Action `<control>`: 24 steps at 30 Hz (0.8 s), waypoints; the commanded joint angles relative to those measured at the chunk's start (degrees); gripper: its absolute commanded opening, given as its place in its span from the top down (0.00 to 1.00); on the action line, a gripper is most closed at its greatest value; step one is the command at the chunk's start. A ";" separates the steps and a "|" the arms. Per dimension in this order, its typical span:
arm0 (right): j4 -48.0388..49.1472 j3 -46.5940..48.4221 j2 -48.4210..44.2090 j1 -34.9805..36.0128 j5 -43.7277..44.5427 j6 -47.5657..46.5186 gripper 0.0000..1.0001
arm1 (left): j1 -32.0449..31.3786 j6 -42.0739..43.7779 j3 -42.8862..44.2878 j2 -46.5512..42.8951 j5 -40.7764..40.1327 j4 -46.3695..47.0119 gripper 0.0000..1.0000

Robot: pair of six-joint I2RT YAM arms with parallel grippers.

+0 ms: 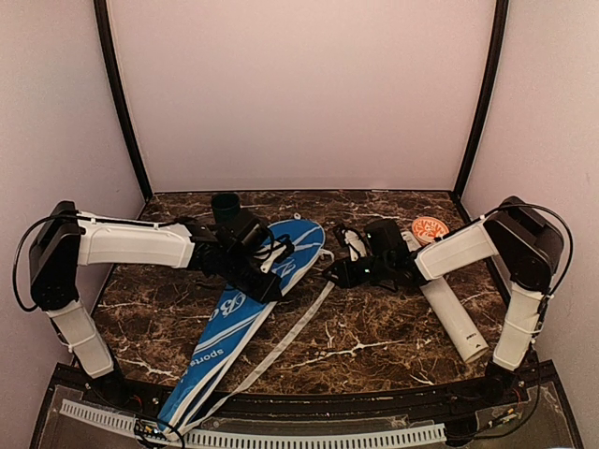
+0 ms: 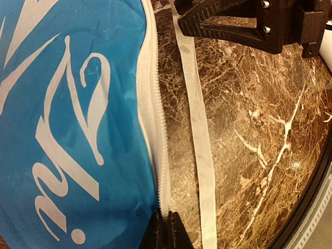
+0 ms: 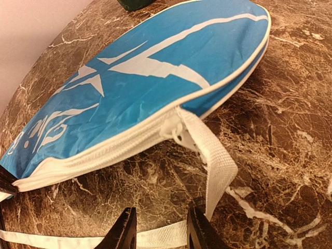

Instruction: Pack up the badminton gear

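Note:
The blue racket bag [image 1: 245, 307] with white lettering lies diagonally on the table. It also shows in the left wrist view [image 2: 67, 114] and the right wrist view [image 3: 145, 78]. My left gripper [image 1: 269, 283] is shut on the bag's white zipper edge [image 2: 167, 224]. My right gripper [image 1: 337, 273] is open [image 3: 161, 234], low over the table just right of the bag, astride its white strap [image 3: 215, 161]. The long white tube [image 1: 453, 320] lies at the right under my right arm. No rackets or shuttlecocks show.
A small dark cup [image 1: 226, 206] stands at the back behind the bag. A round orange-and-white disc [image 1: 430, 228] lies at the back right. The bag's strap [image 1: 281, 346] trails toward the near edge. Pink walls close in three sides.

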 commanded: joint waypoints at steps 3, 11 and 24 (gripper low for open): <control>2.93 0.60 -0.73 -0.20 1.23 -1.38 0.66 | -1.60 0.73 -0.67 -3.35 2.56 1.43 1.00; 2.30 0.76 -0.66 -0.20 5.67 -4.00 0.65 | -2.24 1.23 -0.32 -3.39 2.76 1.16 1.00; 3.44 0.96 -0.08 -0.11 3.54 -7.60 0.73 | -2.68 1.54 -0.19 -3.08 4.04 1.42 1.00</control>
